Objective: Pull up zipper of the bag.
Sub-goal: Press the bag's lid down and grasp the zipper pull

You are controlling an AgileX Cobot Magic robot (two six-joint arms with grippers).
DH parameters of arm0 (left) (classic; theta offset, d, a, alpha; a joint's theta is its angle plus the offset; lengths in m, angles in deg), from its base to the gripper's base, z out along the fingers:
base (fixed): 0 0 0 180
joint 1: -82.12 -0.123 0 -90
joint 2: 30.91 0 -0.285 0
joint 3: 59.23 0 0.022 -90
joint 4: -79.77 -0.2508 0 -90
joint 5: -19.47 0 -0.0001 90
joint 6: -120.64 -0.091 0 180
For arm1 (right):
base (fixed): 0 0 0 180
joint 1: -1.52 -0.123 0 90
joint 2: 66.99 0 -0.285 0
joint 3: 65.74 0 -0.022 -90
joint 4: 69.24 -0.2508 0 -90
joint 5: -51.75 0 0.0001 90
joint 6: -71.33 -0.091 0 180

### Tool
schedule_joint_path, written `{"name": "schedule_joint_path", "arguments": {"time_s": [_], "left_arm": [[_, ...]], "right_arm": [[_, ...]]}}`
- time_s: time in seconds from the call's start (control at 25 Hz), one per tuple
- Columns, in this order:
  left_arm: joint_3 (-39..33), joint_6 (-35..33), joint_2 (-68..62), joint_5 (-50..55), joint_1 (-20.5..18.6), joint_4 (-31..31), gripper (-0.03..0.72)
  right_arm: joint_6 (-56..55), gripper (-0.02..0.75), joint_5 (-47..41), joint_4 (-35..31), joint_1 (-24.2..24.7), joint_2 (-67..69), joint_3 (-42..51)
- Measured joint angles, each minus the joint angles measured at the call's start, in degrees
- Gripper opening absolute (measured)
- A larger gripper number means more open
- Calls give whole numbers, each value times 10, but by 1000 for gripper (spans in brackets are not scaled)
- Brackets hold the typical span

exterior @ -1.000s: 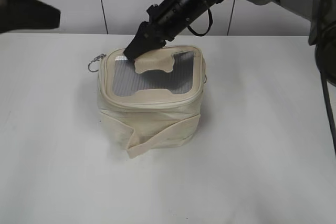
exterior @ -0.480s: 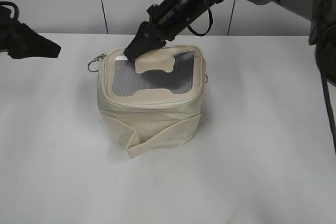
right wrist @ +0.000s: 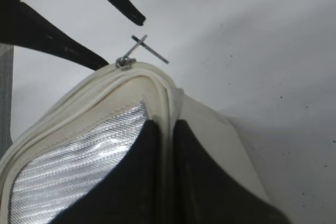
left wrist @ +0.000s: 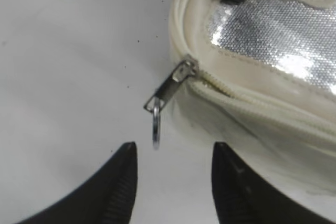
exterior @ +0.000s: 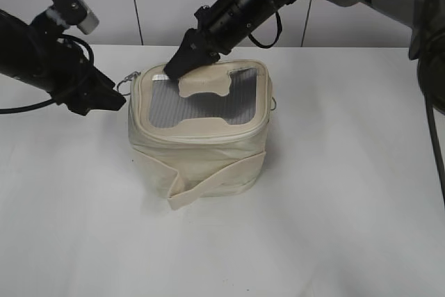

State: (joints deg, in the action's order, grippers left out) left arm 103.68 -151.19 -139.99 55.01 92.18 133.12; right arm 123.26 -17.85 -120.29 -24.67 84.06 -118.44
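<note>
The bag (exterior: 200, 140) sits mid-table: soft cream fabric, boxy, rounded corners, shiny mesh lid. It looks light and will likely slide or collapse if you tug. Your right gripper (right wrist: 164, 145) is clamped on the lid's back rim, pinning it. The zipper (left wrist: 247, 98) runs round the lid; its small, slick metal pull (left wrist: 169, 88) with ring sticks out at the corner. Grab that. Your left gripper (left wrist: 173, 158) hangs open just beside it, not touching.

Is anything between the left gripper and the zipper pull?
Nothing: the left wrist view shows only bare table between the open left gripper and the zipper pull.
</note>
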Motion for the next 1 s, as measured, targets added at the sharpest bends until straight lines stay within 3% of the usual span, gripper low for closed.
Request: {"name": "schedule_joint_path", "arguments": {"time_s": [0.24, 0.56, 0.92, 1.0], "left_arm": [[0, -2, -3, -74, 23, 2, 361], [0, -8, -22, -88, 28, 10, 357], [0, -58, -30, -89, 28, 86, 316], [0, -72, -31, -89, 28, 110, 274]], "right_arm": [[-3, 57, 0, 0, 0, 0, 0], [-3, 57, 0, 1, 0, 0, 0], [-3, 57, 0, 1, 0, 0, 0], [-3, 57, 0, 1, 0, 0, 0]]}}
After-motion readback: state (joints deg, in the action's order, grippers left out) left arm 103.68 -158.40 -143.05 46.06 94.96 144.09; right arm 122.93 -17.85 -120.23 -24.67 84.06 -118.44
